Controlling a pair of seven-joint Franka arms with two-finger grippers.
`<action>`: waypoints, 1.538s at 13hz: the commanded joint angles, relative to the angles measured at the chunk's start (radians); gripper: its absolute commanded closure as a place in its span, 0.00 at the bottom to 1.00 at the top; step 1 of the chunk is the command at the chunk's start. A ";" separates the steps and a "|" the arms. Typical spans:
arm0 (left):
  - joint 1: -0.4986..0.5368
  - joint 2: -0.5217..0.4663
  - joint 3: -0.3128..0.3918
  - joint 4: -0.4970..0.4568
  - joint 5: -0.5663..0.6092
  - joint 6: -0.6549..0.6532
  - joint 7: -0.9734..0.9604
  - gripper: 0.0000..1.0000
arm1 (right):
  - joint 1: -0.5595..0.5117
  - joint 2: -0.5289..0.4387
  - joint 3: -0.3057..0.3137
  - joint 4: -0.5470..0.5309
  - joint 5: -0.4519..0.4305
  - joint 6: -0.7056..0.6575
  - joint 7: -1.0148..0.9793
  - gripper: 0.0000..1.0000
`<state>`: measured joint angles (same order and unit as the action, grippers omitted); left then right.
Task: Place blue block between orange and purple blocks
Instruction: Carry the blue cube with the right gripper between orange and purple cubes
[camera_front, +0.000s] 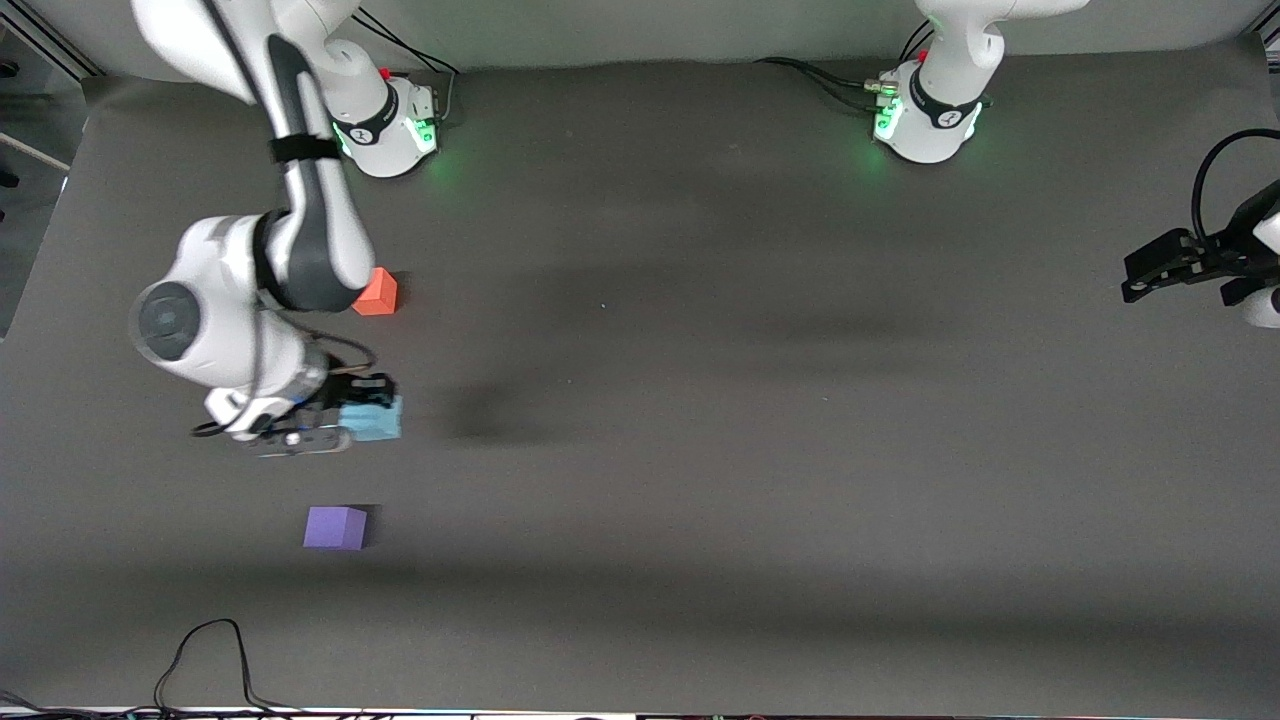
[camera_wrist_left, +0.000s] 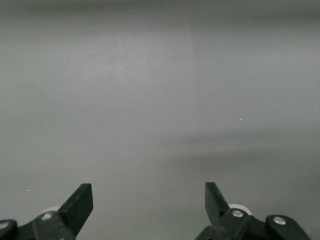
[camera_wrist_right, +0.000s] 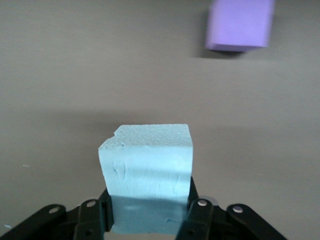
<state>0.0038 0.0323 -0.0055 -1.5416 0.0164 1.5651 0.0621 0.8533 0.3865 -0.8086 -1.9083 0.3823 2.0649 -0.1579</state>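
My right pincer (camera_front: 372, 412) grips the blue block (camera_front: 375, 419), with the orange block (camera_front: 377, 293) and purple block (camera_front: 336, 527) either side; only lowering and release remain. My left pincer (camera_front: 1160, 268) waits, released.

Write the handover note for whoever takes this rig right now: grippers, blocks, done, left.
Right gripper: jaws shut on the blue block, between the orange block and the purple block, toward the right arm's end of the table. The block does not touch the table yet.
Left gripper: jaws open, holding nothing, waiting at the left arm's end of the table.
Orange block lies farther from the front camera, purple block nearer; both sit on the table, apart from each other.
Done: blue block grasped and brought to the gap.
Left: set it down, open the jaws, withdraw the right arm.
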 joint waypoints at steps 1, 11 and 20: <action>-0.011 -0.011 0.010 -0.011 -0.010 0.003 0.016 0.00 | -0.049 0.050 -0.001 -0.038 0.035 0.038 -0.092 0.76; -0.008 -0.009 0.010 -0.011 -0.013 0.010 0.010 0.00 | -0.039 0.232 0.011 -0.110 0.234 0.167 -0.195 0.76; -0.010 -0.008 0.010 -0.011 -0.013 0.013 0.005 0.00 | -0.040 0.224 0.028 -0.152 0.256 0.233 -0.198 0.00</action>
<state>0.0031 0.0323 -0.0050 -1.5438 0.0150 1.5656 0.0625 0.8061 0.6181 -0.7789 -2.0517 0.6037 2.2811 -0.3199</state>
